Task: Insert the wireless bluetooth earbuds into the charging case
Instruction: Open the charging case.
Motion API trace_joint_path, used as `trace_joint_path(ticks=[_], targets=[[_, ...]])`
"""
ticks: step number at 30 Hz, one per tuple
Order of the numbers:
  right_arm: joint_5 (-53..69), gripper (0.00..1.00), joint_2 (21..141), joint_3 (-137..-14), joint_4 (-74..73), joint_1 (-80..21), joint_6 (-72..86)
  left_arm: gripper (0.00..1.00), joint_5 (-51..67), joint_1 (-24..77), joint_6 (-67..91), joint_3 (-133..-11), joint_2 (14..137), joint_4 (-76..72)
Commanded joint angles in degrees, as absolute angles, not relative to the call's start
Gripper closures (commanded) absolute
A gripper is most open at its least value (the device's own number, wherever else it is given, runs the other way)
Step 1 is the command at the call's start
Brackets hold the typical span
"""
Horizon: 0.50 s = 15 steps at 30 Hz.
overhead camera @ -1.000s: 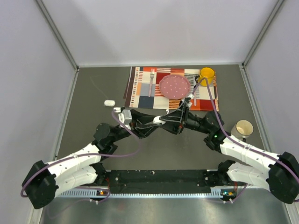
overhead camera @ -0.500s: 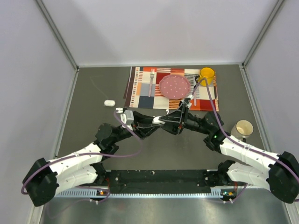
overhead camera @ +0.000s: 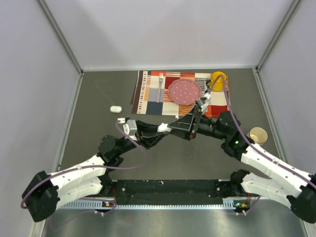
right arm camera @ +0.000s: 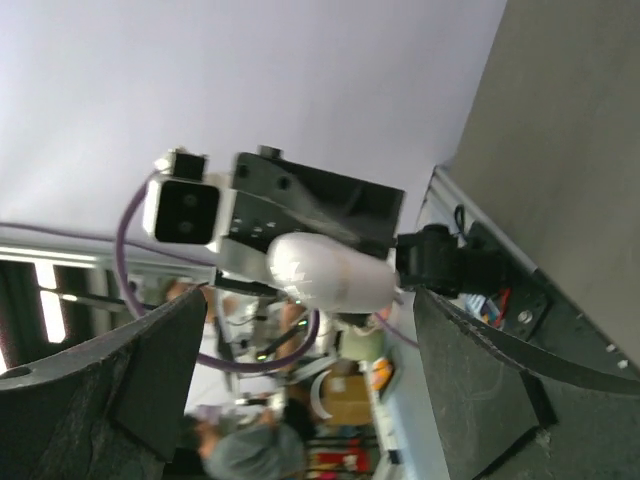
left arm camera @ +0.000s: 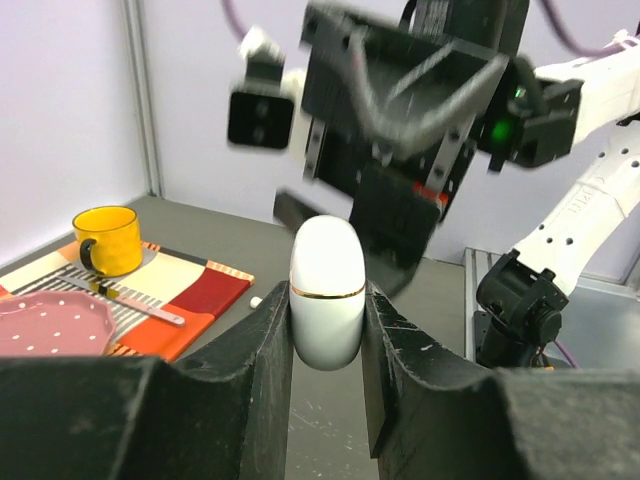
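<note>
My left claw (left arm camera: 327, 305) is clamped on the case (left arm camera: 326, 290) and holds it upright in the air above the table (overhead camera: 94, 94). My right claw (right arm camera: 310, 300) faces it close by, its fingers spread wide and gripping nothing.

The case is a glossy white egg of hard plastic with a thin gold seam around it, and that seam is shut. I judge it light and stiff but slippery. It is rounded all over, so a pinch set too high or too low could squirt it out. My left fingers (left arm camera: 265, 350) press on its flanks at and below the seam, leaving the domed lid free. That looks like the sensible hold. To open it, my right claw would have to take or push the lid above the seam.

The buds themselves I cannot pick out with certainty. A tiny white speck (left arm camera: 255, 300) lies on the table just beside the placemat (left arm camera: 200, 290) and may be one. A white pebble (overhead camera: 115, 108) lies on the table left of the placemat, and I cannot tell what it is. I expect any bud to be feather-light, smooth and easily flicked away, so I would pinch it gently and squarely across its body.
</note>
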<state>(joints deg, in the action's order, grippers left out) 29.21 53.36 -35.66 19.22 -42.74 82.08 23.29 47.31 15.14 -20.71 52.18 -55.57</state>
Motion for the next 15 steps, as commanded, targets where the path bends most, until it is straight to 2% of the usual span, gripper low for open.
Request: trace_joint_path(ticks=[1,15], targets=[[23.91,0.16,48.17,-45.17,1.42,-43.51,61.63,1.00,19.95,47.29,14.77,-15.74,48.78,-65.46],[18.55,0.13,49.22,-51.15,-15.29,-44.47,45.53,1.00,21.97,47.29,13.88,-11.86,50.44,-75.32]])
